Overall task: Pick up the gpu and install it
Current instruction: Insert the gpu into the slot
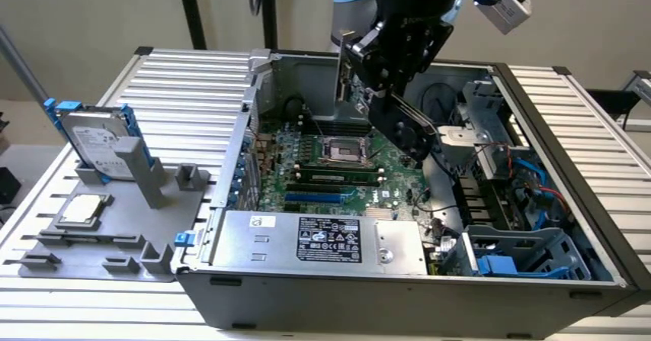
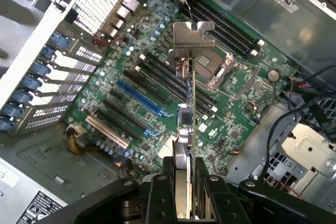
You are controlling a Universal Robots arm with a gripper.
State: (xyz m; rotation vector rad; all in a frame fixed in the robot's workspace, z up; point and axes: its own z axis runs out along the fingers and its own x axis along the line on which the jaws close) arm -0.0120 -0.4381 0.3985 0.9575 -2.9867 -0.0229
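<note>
My gripper (image 1: 386, 68) hangs over the open computer case (image 1: 407, 280), shut on the gpu (image 1: 397, 123). The gpu is a thin card held on edge, black on one face, with its silver bracket (image 1: 346, 74) toward the case's slotted rear wall. In the wrist view the gpu (image 2: 190, 103) runs edge-on from between my gripper's (image 2: 184, 187) fingers out to its bracket (image 2: 191, 38). It floats above the green motherboard (image 2: 247, 93), apart from it, over the memory slots beside the CPU socket (image 2: 210, 66). The blue expansion slot (image 2: 139, 98) lies to one side of the card.
A grey holder (image 1: 102, 238) at the exterior view's left carries a silver hard drive with blue rails (image 1: 97, 139) and a small square chip (image 1: 84, 210). Inside the case sit the power supply (image 1: 315, 242), a drive cage (image 1: 529, 257) and loose cables (image 1: 508, 173).
</note>
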